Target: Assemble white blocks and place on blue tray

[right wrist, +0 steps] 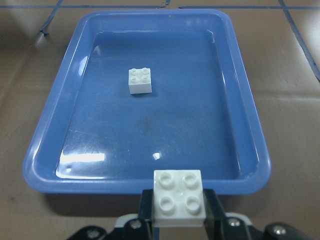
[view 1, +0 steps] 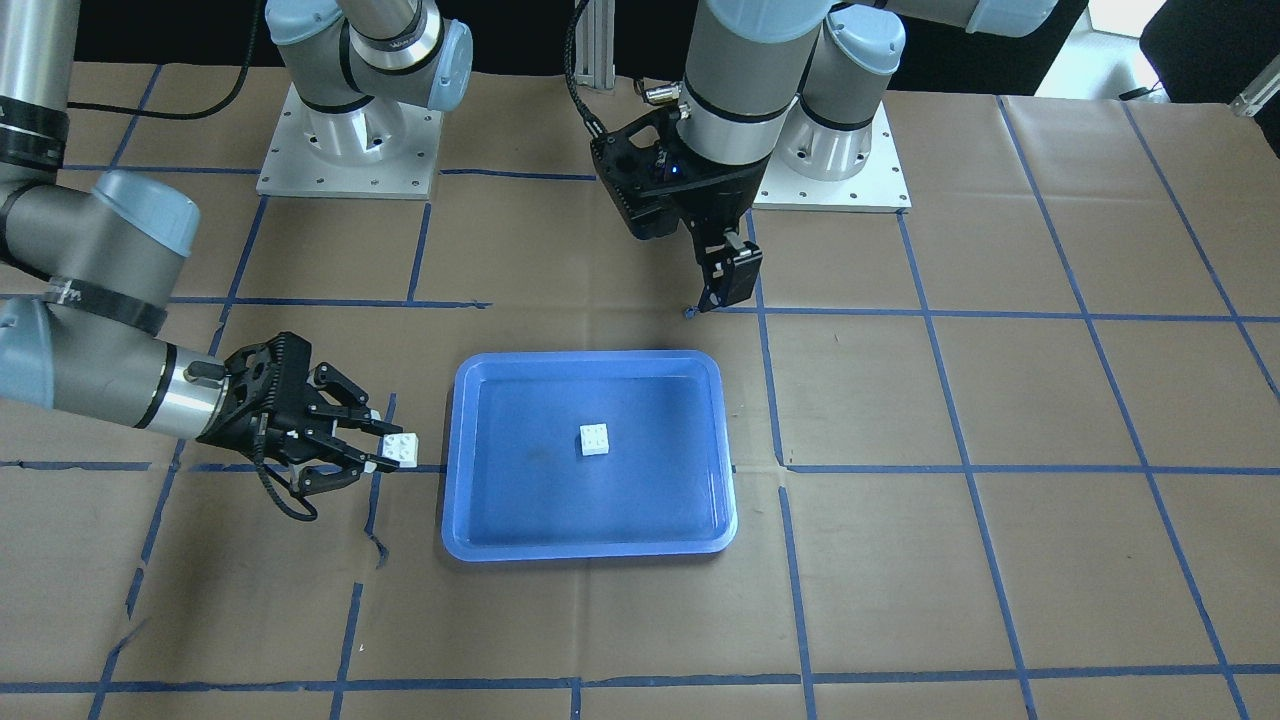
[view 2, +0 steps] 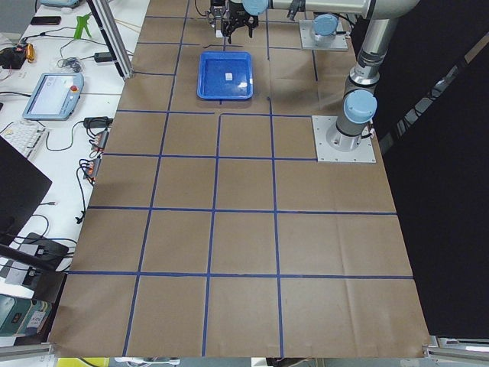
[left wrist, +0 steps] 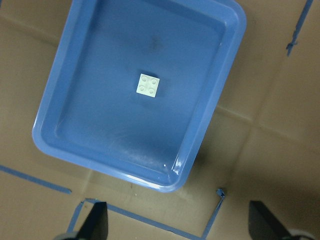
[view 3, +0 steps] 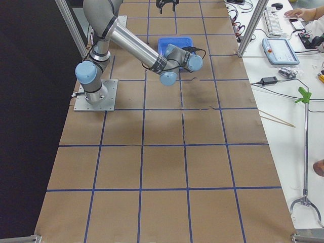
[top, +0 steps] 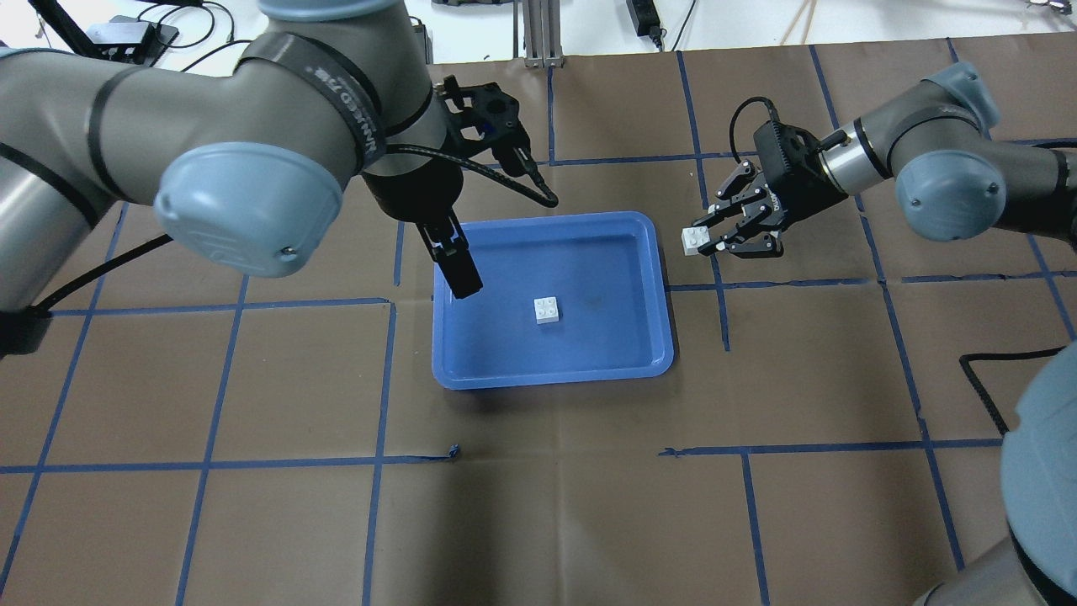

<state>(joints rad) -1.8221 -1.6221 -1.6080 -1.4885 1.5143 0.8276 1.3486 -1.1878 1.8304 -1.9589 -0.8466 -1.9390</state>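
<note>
The blue tray (top: 551,376) lies mid-table, also in the front view (view 1: 590,548). One white block (top: 548,310) sits studs up near the tray's middle, seen too in the left wrist view (left wrist: 148,85) and the right wrist view (right wrist: 139,80). My right gripper (top: 705,238) is shut on the second white block (top: 694,240), studs up (right wrist: 178,197), held just outside the tray's short side (view 1: 403,450). My left gripper (top: 461,282) hangs open and empty above the tray's opposite short side, its fingertips (left wrist: 95,225) wide apart.
Brown paper with a blue tape grid covers the table. Both arm base plates (view 1: 350,150) stand at the robot's side. A loose curl of tape (view 1: 688,313) lies beside the tray. Benches with a teach pendant (view 3: 280,50) run along the far side.
</note>
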